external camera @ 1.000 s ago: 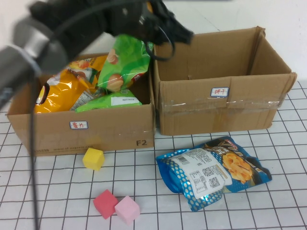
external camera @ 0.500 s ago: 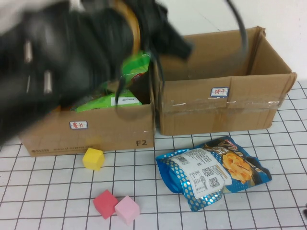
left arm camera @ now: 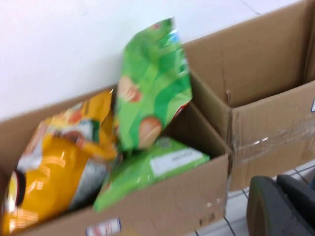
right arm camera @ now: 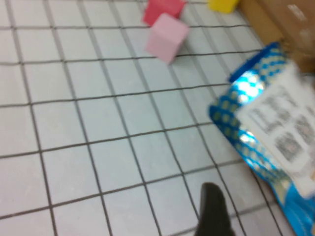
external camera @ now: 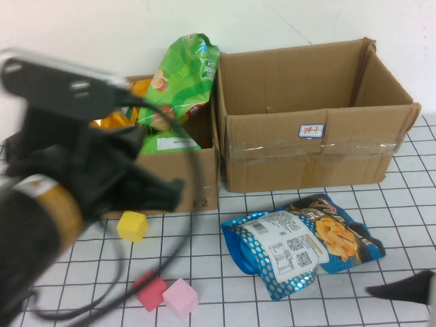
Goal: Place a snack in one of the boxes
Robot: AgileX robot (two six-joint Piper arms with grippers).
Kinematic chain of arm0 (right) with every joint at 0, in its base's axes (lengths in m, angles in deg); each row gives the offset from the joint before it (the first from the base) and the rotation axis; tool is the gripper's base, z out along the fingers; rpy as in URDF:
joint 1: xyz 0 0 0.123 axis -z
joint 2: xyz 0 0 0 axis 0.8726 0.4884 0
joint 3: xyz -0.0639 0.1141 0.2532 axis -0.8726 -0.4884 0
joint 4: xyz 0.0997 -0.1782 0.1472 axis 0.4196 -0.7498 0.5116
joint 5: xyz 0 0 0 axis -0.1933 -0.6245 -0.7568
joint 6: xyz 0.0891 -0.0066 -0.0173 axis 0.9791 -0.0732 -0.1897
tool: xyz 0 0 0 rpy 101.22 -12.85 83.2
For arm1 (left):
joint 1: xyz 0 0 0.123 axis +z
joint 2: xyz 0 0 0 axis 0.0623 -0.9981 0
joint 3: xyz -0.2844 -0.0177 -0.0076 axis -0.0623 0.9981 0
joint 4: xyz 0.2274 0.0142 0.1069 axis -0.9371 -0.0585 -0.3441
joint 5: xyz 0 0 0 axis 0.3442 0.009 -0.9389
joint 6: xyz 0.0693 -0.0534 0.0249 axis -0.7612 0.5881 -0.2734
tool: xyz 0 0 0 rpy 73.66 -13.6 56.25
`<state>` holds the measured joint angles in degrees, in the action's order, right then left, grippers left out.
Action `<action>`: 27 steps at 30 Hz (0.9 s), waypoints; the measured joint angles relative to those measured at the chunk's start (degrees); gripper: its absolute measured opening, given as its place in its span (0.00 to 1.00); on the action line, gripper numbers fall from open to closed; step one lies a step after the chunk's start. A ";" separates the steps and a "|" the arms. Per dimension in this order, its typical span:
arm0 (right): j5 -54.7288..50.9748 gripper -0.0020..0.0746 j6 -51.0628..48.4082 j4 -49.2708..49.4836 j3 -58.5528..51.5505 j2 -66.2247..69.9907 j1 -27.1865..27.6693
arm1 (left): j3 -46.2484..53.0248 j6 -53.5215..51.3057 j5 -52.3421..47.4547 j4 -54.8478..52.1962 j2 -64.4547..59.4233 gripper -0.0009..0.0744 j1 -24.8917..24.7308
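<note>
A: Left gripper (external camera: pixel 153 191) lower left, fingers together, empty. Green chip bag (external camera: pixel 182 78) stands in left cardboard box (external camera: pixel 204 180).
B: Blue foil snack pouch (external camera: pixel 303 245) on table, lower centre: light, crinkly, slippery; pinch an edge. Right gripper (external camera: pixel 402 289) lower right, fingers unclear.

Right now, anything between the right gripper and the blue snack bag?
Nothing visible. The right gripper sits low at the table's near right edge, and only bare grid surface separates it from the blue snack bag. The left gripper, shut, is off by the left box.
</note>
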<state>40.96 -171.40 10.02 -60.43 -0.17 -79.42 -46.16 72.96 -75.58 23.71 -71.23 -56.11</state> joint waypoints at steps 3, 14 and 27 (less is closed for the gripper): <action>2.08 0.59 -6.59 3.15 2.49 5.63 -4.17 | 2.84 0.98 -0.87 3.81 4.78 0.01 -0.09; 20.82 0.62 -26.40 10.98 7.89 24.33 -20.43 | 11.00 -0.93 -2.02 16.43 12.77 0.01 -0.09; 29.40 0.64 -27.85 17.75 12.07 31.72 -21.57 | 11.24 -5.45 -3.49 22.37 13.17 0.01 -0.09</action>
<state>70.37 -199.25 27.77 -48.36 31.55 -100.99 -34.93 67.52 -79.07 46.08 -58.05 -56.20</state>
